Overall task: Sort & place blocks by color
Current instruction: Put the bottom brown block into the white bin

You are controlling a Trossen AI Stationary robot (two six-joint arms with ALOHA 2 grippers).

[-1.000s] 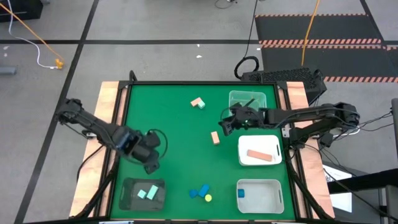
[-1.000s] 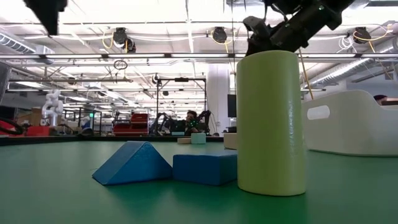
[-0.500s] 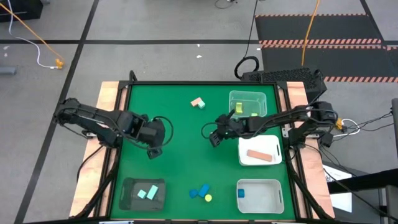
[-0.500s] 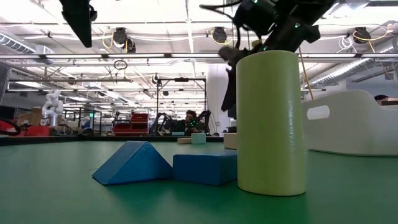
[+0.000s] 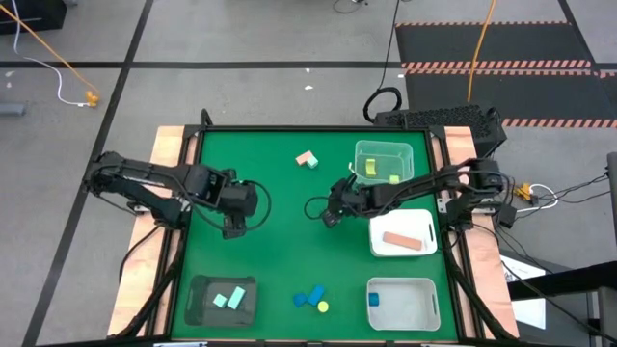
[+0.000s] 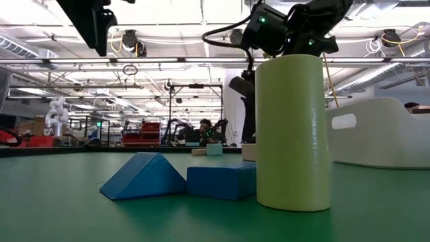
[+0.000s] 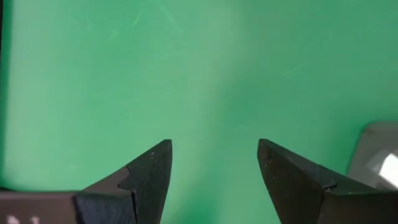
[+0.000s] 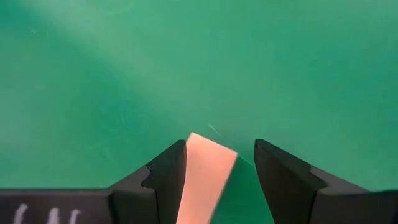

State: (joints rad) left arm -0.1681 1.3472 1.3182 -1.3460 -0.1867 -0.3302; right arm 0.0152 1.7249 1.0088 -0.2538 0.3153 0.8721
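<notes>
My right gripper (image 5: 327, 216) is open, pointing down over the middle of the green table. A salmon pink block (image 8: 205, 174) lies on the mat between its fingers, hidden under the gripper in the high view. My left gripper (image 5: 229, 228) is open and empty above the table's left half, and also shows in the left wrist view (image 7: 214, 155). Another pink block (image 5: 307, 160) lies on the mat at the far middle. Two blue blocks (image 5: 310, 297) and a yellow cylinder (image 5: 322, 307) stand at the near edge. My right gripper comes from above with one finger on either side of the pink block (image 8: 189, 168). One finger (image 8: 168, 171) shows right against the block's edge, and a gap shows at the other finger. I cannot tell whether it touches. The block lies on the mat.
A clear tray (image 5: 384, 146) with yellow-green pieces stands at the far right. A white tray (image 5: 378, 227) holds a pink bar (image 5: 403, 239). A second white tray (image 5: 424, 285) holds a blue block. A dark tray (image 5: 198, 289) at the near left holds mint blocks.
My right gripper has gone toward the table's left and near edges and down, and now stands over the pink block with a finger on either side. My left gripper has gone from the dark tray toward the far edge. The blocks have stayed where they were.
</notes>
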